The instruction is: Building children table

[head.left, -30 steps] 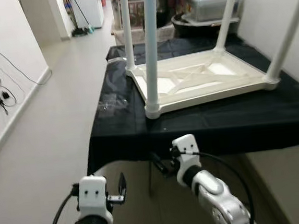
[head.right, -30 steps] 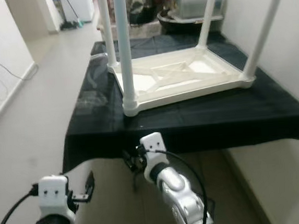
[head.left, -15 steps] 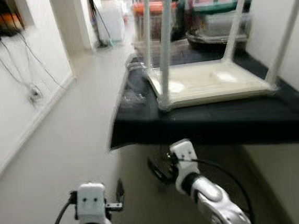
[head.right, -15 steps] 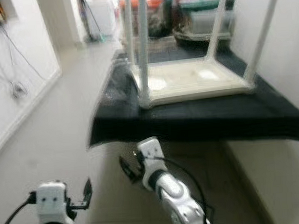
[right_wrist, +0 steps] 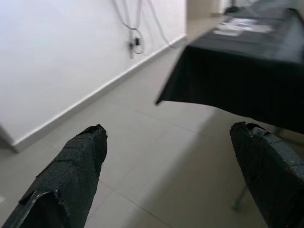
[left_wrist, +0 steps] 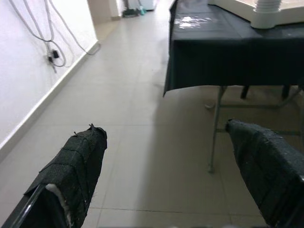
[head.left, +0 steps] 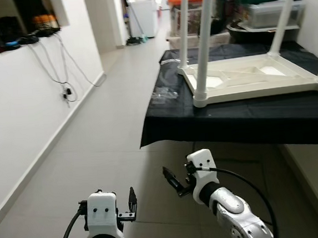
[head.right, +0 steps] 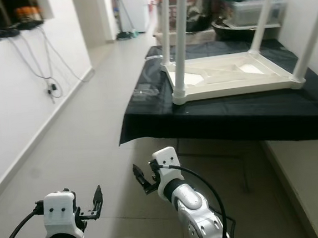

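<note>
A white children's table (head.left: 250, 80) lies upside down on a black-clothed table (head.left: 232, 124), its legs (head.left: 204, 37) pointing up. Both arms are held out above table height over the tiled floor, well short of the cloth's front edge. My left gripper (head.left: 131, 198) is open with nothing in it; in the left wrist view its fingers (left_wrist: 71, 171) stand wide apart, aimed at the floor under the black table. My right gripper (head.left: 173, 180) is open and empty too, its fingers (right_wrist: 71, 175) spread wide towards the white wall and the cloth's corner.
A crumpled clear plastic bag (head.left: 165, 94) lies on the cloth's left side. Storage boxes (head.left: 271, 6) stand behind the table. Along the white wall on the left hang cables (head.left: 65, 68) under a niche (head.left: 22, 22). A tiled corridor (head.left: 119, 106) runs ahead.
The camera has backed away and swung left, so the black table and the white table look farther off. Both grippers stay above table height and open.
</note>
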Controlling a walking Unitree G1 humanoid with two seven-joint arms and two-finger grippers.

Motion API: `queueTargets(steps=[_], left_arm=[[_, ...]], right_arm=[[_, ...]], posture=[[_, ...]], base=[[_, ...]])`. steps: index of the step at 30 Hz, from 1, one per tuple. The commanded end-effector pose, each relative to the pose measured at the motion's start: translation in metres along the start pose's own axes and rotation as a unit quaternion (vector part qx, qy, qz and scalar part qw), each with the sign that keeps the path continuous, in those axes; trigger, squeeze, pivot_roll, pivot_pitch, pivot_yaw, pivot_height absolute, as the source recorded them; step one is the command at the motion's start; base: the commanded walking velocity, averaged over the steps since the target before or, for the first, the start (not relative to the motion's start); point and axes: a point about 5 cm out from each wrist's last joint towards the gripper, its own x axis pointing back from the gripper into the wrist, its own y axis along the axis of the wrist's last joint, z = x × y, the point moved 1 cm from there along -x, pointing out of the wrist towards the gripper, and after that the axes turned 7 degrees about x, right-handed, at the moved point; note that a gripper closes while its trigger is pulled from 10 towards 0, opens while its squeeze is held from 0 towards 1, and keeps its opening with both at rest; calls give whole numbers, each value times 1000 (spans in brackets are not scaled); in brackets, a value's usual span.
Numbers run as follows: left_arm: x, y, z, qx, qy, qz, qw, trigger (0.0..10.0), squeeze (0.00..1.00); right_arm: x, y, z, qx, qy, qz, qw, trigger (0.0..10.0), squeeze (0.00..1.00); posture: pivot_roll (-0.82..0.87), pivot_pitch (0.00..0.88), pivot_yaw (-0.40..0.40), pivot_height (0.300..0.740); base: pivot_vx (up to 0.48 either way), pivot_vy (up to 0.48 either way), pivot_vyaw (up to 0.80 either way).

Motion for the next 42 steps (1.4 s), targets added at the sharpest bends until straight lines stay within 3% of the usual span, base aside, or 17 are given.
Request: queueTargets(steps=[1, 10, 12, 15, 22, 26, 28, 31, 39, 41, 42], left_arm=[[0, 6, 4, -4, 15, -17, 1000, 10000, 0], [1, 8, 8, -8, 24, -24, 999, 10000, 0], [1, 11, 11, -7, 36, -29, 999, 10000, 0], [-2, 22, 29, -13, 77, -51, 996, 10000, 0], [-5, 31, 42, -15, 101, -68, 992, 10000, 0], [-5, 32, 42, -16, 102, -70, 992, 10000, 0], [-5, 30, 36, -22, 94, -67, 993, 10000, 0], [-5, 28, 34, -23, 95, -63, 993, 10000, 0], [-5, 31, 36, -7, 106, -69, 992, 10000, 0], [-4, 45, 50, -12, 142, -95, 985, 10000, 0], [-4, 55, 60, -18, 167, -114, 979, 10000, 0]], right_arm=[[0, 6, -1, 1, -6, -14, 1000, 10000, 0], [0, 9, -1, -2, -11, -22, 1000, 10000, 0], [-1, 13, -7, 1, -32, -31, 999, 10000, 0], [-5, 23, -32, 2, -104, -50, 993, 10000, 0], [-8, 28, -44, 4, -131, -55, 990, 10000, 0], [-9, 29, -43, 5, -127, -56, 990, 10000, 0], [-9, 30, -24, 7, -82, -66, 994, 10000, 0], [-9, 27, -14, 8, -62, -64, 996, 10000, 0], [-10, 25, -11, 1, -57, -63, 996, 10000, 0], [-13, 35, -28, 2, -104, -79, 991, 10000, 0], [-15, 43, -46, -3, -153, -88, 984, 10000, 0]], posture=[[37, 5, 15, 740], [52, 6, 20, 740], [67, 11, 13, 740], [70, 12, 13, 740], [70, 12, 13, 740], [71, 12, 10, 740], [74, 10, 9, 740], [68, 5, 17, 740], [70, 3, 15, 740], [70, 3, 15, 740], [78, 0, 8, 740]], base=[[0, 0, -800], [0, 0, -799], [0, 0, 0], [0, 0, -533], [0, 0, -800], [0, 0, -800], [0, -148, 0], [0, -329, 0], [0, -130, 0], [0, 0, 0], [0, 0, 0]])
